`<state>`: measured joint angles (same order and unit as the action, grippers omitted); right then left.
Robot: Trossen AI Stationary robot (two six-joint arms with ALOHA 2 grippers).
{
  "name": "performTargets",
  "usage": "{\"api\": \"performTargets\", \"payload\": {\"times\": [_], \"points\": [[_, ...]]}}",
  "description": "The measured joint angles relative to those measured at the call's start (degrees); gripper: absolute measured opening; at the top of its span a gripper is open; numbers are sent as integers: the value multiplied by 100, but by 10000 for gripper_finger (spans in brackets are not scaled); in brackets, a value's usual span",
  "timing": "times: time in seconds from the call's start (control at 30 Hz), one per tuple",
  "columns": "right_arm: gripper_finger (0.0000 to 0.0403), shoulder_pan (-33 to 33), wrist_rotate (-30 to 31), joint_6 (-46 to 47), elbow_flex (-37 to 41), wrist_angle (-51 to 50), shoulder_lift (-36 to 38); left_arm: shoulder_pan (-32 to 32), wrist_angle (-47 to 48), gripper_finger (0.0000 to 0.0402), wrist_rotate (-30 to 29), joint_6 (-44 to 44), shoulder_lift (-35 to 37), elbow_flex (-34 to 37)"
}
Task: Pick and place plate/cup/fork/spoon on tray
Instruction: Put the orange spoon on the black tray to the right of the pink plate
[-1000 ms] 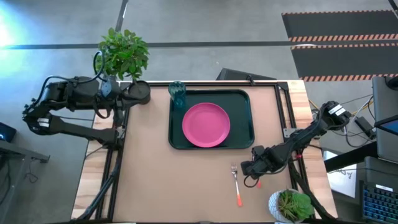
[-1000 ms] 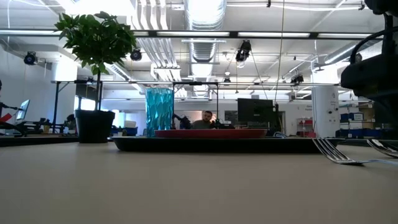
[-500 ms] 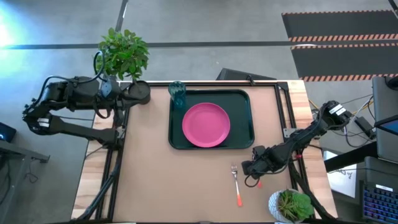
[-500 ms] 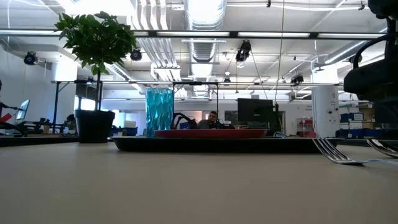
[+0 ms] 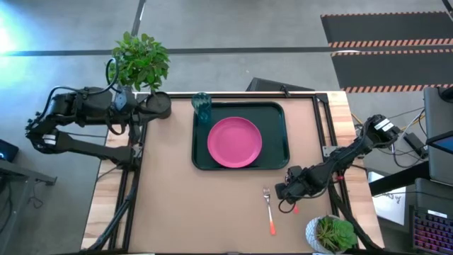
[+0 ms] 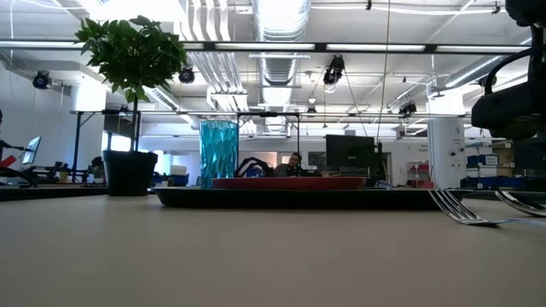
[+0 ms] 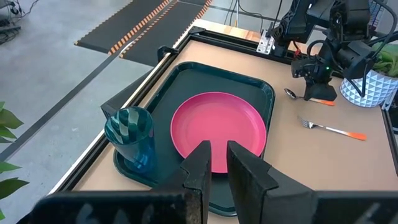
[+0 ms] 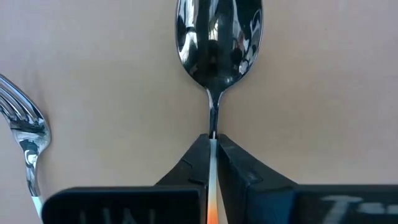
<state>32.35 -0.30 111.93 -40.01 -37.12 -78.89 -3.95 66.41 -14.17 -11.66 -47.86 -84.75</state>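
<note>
The dark green tray [image 5: 276,117] lies at the table's far middle. On it rest the pink plate [image 5: 234,142] and, in its far left corner, the upright teal cup [image 5: 202,108]. The fork [image 5: 269,209] lies flat on the table near the tray's near right corner, tines toward the tray. Just right of it lies the spoon [image 8: 217,37], with my right gripper [image 5: 283,193] low over it and shut on it. My left gripper [image 7: 217,149] waits off the table's far left corner, pointing at the tray, its fingers a narrow gap apart and holding nothing. My right gripper pinches the spoon's thin metal neck [image 8: 213,127] between its two fingertips, just behind the bowl, where the orange handle begins. The fingers slant down from the table's right side, one on each side of the neck. The spoon lies flat on the table, bowl up.
A white pot with a plant [image 5: 330,234] stands at the near right corner, close to my right arm. A leafy plant in a dark pot [image 6: 130,173] stands at the far left corner by my left gripper. The fork's tines [image 8: 25,134] lie close beside the spoon.
My right gripper has sunk a little toward the spoon. The spoon and the fork lie where they were.
</note>
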Motion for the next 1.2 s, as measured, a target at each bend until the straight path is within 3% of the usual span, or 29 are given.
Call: {"api": "performTargets", "payload": {"times": [0.23, 0.4, 0.7, 0.9, 1.2], "points": [[9, -1, 50, 93, -43, -9, 4, 2, 2, 34, 2, 0, 0, 0], [9, -6, 641, -48, -524, -58, 4, 2, 4, 34, 0, 2, 4, 0], [8, -309, 1338, -435, -2205, -2422, 34, 0, 7, 34, 2, 2, 2, 0], [8, -1294, 1735, -1787, -3021, -3150, 237, 1, 11, 34, 2, 15, 5, 0], [8, -3346, 1646, -4223, -2982, -2811, 664, 0, 62, 34, 24, 36, 147, 0]]}}
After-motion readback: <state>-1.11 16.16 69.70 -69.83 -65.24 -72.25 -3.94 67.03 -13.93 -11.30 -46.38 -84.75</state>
